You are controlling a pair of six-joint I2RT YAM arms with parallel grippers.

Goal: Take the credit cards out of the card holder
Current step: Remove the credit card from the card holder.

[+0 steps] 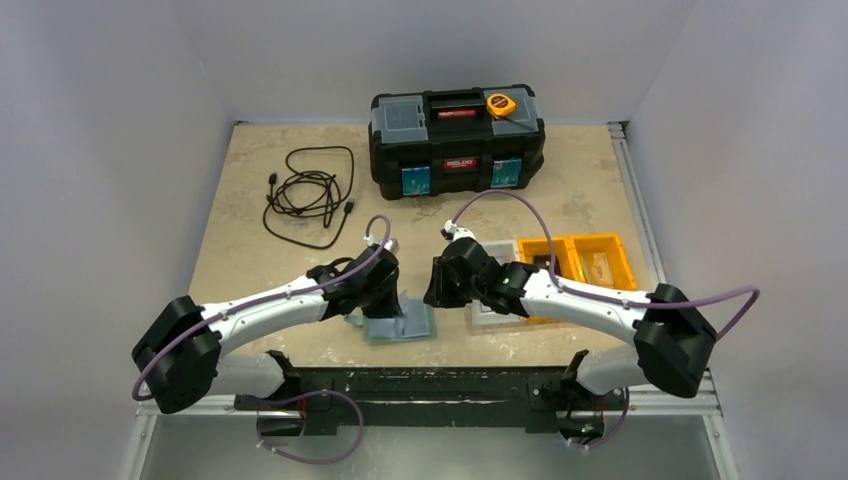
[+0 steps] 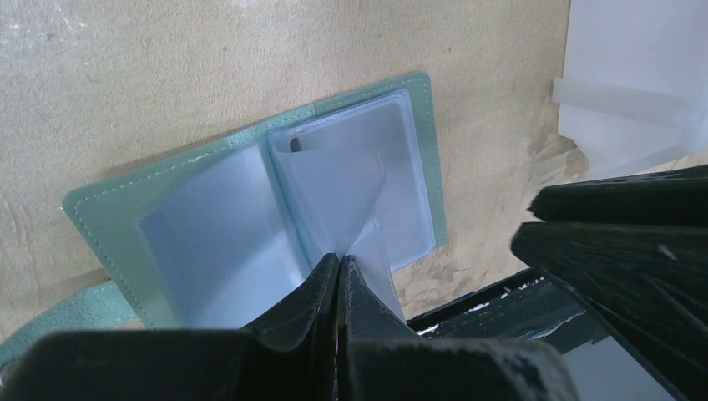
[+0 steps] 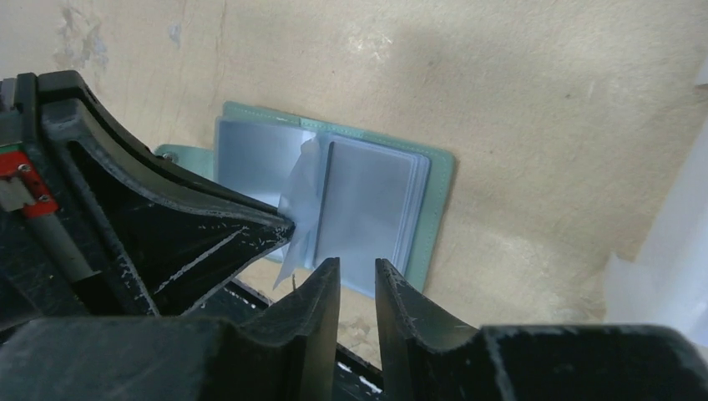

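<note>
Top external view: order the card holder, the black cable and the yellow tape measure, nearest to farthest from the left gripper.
1. card holder, right at the left gripper, which pinches one of its clear sleeves.
2. black cable, coiled at the far left.
3. yellow tape measure, on the toolbox at the back.

Robotics lab test cell: white walls [image 1: 100, 150] enclose a tan table [image 1: 580, 200]; two arms [image 1: 270, 305] bolted to a rail [image 1: 430, 385]; toolbox [image 1: 457, 140], cable [image 1: 305, 195], bins [image 1: 580, 262] laid out.

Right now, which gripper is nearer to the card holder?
Left. The left gripper is shut on a clear inner sleeve of the card holder. The right gripper hangs just off its right side, jaws slightly apart, touching nothing.
</note>
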